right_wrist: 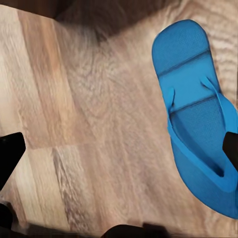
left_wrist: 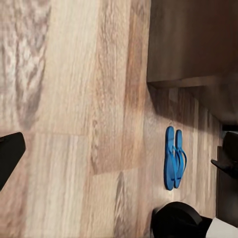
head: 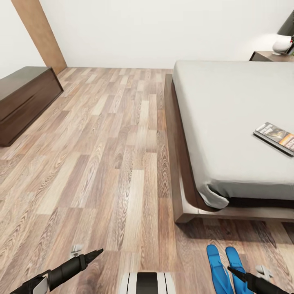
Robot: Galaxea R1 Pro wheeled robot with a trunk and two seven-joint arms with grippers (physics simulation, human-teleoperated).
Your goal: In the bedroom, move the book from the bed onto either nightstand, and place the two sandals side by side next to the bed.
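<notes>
Two bright blue sandals are seen lying side by side on the wood-plank floor, just beyond the foot corner of the bed, with their long edges touching or nearly so. In the left wrist view the pair is shown flat on the planks, parallel, close to the dark wooden bed frame. In the right wrist view one sandal is shown from above, sole down, its thong straps facing up. The book is seen resting flat on the pale grey mattress, near the right edge of the head view, well apart from the sandals. A dark nightstand is visible past the far side of the bed, with a white rounded object on its top. A longer low dark-wood cabinet stands against the left wall. The left gripper is held low over bare floor, its fingers wide apart. The right gripper is held over the sandals; its fingers are wide apart. Nothing is gripped by either arm.
</notes>
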